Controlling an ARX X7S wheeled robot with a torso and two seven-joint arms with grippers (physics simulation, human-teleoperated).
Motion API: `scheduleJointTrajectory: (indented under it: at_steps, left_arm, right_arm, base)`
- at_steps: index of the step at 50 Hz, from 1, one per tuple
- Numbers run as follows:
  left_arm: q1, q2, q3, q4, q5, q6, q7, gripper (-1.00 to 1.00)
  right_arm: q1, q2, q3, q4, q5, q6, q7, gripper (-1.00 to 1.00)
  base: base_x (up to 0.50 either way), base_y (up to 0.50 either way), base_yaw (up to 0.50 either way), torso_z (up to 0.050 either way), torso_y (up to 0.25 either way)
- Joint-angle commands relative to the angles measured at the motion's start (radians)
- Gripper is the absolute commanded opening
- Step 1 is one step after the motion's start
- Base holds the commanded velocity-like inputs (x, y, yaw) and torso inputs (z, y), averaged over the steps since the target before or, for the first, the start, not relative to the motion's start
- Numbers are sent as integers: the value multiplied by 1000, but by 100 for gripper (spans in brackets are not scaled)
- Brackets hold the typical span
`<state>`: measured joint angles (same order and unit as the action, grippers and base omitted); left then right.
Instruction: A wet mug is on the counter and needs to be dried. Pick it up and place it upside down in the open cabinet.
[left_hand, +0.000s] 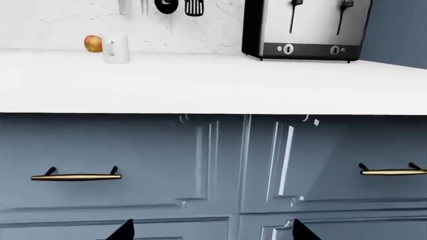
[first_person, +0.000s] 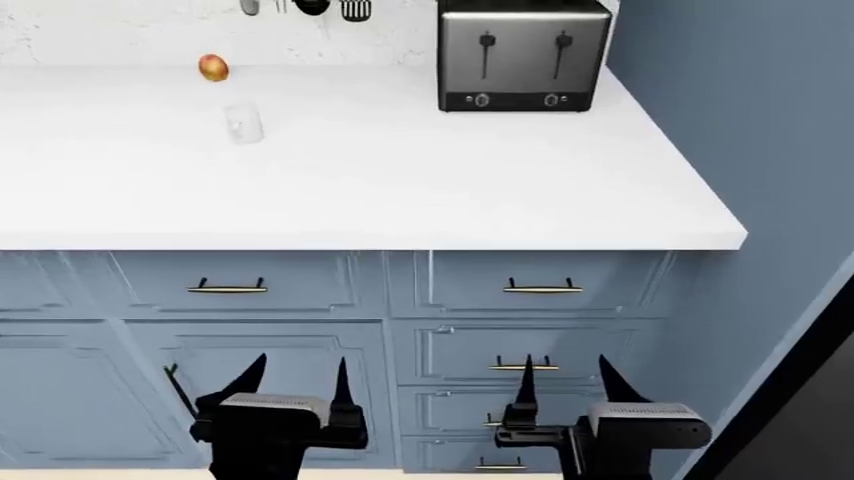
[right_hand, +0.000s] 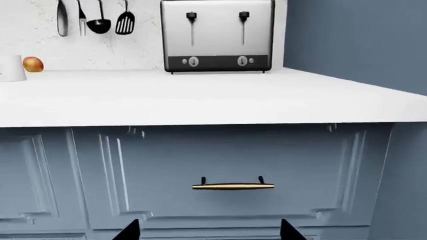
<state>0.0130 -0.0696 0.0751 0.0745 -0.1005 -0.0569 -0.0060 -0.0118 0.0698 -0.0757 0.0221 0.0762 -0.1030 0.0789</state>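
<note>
A: Where's the mug (first_person: 243, 123)?
B: Upright on the counter (first_person: 400, 180), near the orange fruit (first_person: 214, 68).
A: Grippers?
B: Left gripper (first_person: 296, 378) and right gripper (first_person: 566, 375) hang below, both spread wide, holding nothing.

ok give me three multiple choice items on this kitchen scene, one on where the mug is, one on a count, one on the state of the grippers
1. Where is the mug?
A. on the counter, in front of the fruit
B. on top of the toaster
C. in the left gripper

2. How many levers does the toaster have?
A. one
B. two
C. four

3. What state are both grippers in?
A. open and empty
B. shut on the mug
C. shut on a drawer handle

Answers: 1 A, it stands alone on the white slab; 2 B, two levers show on its front; 3 A, the right gripper and left both show spread fingers.
</note>
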Motion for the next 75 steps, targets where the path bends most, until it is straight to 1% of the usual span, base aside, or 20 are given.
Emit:
scheduleJointTrajectory:
  at_steps: [1, 7, 17, 45, 52, 54, 56, 57, 58, 59, 60, 61, 62, 64, 66, 68, 69, 71, 72, 75]
  left_arm:
    - [0, -16, 12, 0, -15, -4, -20, 100]
    - [-12, -16, 10, -3, -30, -49, -43, 100]
    - [-12, -27, 24, -5, -33, -51, -62, 100]
    - [8, -56, 67, -23, -28, 18, -93, 100]
    - [6, -62, 70, -18, -43, 10, -95, 100]
    - [-19, -63, 51, 18, -69, -45, -107, 100]
    - [-97, -76, 3, 132, -128, -140, -127, 100]
    - [-183, -83, -34, 197, -167, -227, -156, 100]
    - [-304, -95, -65, 239, -217, -351, -184, 100]
    - [-454, -108, -72, 220, -237, -458, -201, 100]
    - [-604, -116, -61, 164, -232, -513, -209, 100]
    - [-722, -122, -38, 96, -210, -527, -204, 100]
    - [-837, -115, -28, 4, -194, -544, -213, 100]
    - [-1026, -93, -7, -250, -157, -489, -203, 100]
    - [-1191, -65, 16, -550, -101, -359, -203, 100]
    - [-1417, -26, 46, -850, -37, -91, -202, 100]
    - [-1454, -21, 55, -1000, -12, -10, -226, 100]
    - [-1443, -26, 18, -1300, -14, -75, -206, 100]
    - [-1436, -27, 5, -1383, -7, -96, -200, 100]
    - [-1435, -30, -34, -1383, 18, -188, -190, 100]
  right_arm:
    - [0, 15, -25, -4, 22, 8, 8, 100]
    - [7, 20, -32, 5, 27, 15, 18, 100]
    - [11, 31, -49, 12, 32, 14, 31, 100]
    - [-3, 49, -85, 17, 61, -12, 55, 100]
    - [10, 51, -87, 27, 85, -15, 53, 100]
    - [8, 66, -91, -40, 27, 12, 95, 100]
    - [13, 110, -73, -287, 20, 177, 114, 100]
    - [50, 147, -58, -437, 44, 323, 107, 100]
    - [135, 184, -27, -587, 103, 473, 97, 100]
    - [285, 228, 9, -678, 174, 623, 78, 100]
    - [435, 261, 32, -689, 232, 773, 56, 100]
    - [585, 286, 39, -644, 275, 923, 24, 100]
    - [729, 299, 38, -559, 292, 1024, 1, 100]
    - [917, 308, 20, -331, 298, 1023, -68, 100]
    - [1021, 301, -3, -104, 274, 968, -113, 100]
    - [1070, 288, -42, 124, 245, 906, -156, 100]
    - [1085, 279, -50, 220, 238, 880, -173, 100]
    - [1108, 260, -35, 361, 237, 827, -183, 100]
    - [1122, 252, -30, 432, 231, 797, -182, 100]
    - [1154, 231, -32, 584, 243, 749, -241, 100]
  base:
    - [0, 500, 0, 0, 0]
    - [0, 500, 0, 0, 0]
    - [0, 500, 0, 0, 0]
    - [0, 500, 0, 0, 0]
    - [0, 0, 0, 0, 0]
    - [0, 0, 0, 0, 0]
    - [0, 0, 0, 0, 0]
    - [0, 0, 0, 0, 0]
    - [0, 0, 0, 0, 0]
    - [0, 0, 0, 0, 0]
    - [0, 0, 0, 0, 0]
    - [0, 0, 0, 0, 0]
    - [0, 0, 0, 0, 0]
    - [0, 0, 0, 0, 0]
    - [0, 0, 0, 0, 0]
    - [0, 0, 0, 0, 0]
    - [0, 0, 0, 0, 0]
    - [0, 0, 0, 0, 0]
    - [0, 0, 0, 0, 0]
    - [0, 0, 0, 0, 0]
